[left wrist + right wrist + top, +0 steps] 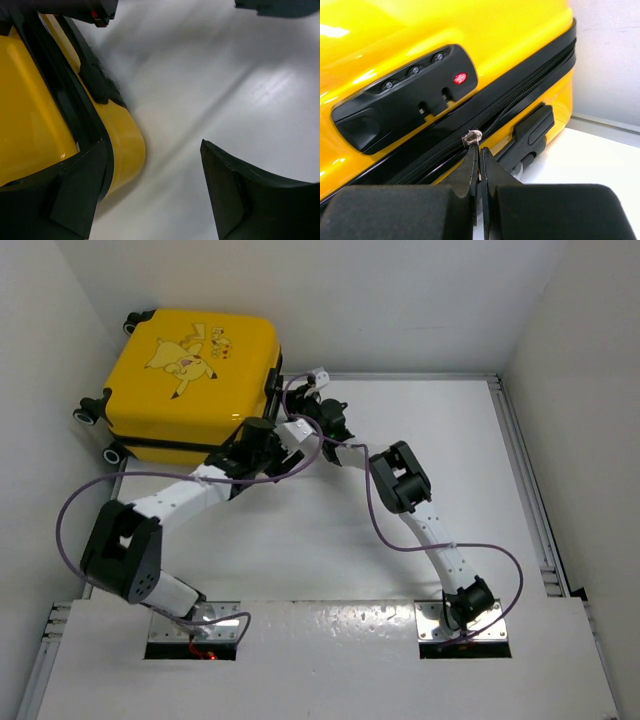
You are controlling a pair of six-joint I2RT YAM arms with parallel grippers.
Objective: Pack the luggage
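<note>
So, arm bases: both sit at the near edge of the white table (330, 540); the left arm (170, 502) reaches up and right, and the right arm (425, 520) bends at its elbow toward the same spot
Cables: a purple cable (65, 510) loops off each arm
Left gripper (152, 145): jaws stand apart with nothing pinched; one finger (75, 195) overlaps the suitcase's black seam and the other (250, 195) hangs over bare table; whether it touches the shell cannot be told, as this view is smeared
Right gripper (480, 150): closed, its fingers pinching the metal zipper pull (472, 137) on the side seam
Combination lock (405, 95): black panel above the seam with three dials and a red button (460, 77); the digits are too small to read
Yellow suitcase (190, 370): at the far left corner of the table, near the walls, lying flat with the Pikachu print (185, 355) up; how far the zipper is done up cannot be told
Wheels (93, 412): black, three showing along its left end
Hidden: from overhead both grippers bunch at the suitcase's near right edge, their fingers covered by the wrists; dark pieces at the top of the left wrist view are cut off by the frame and not identifiable
</note>
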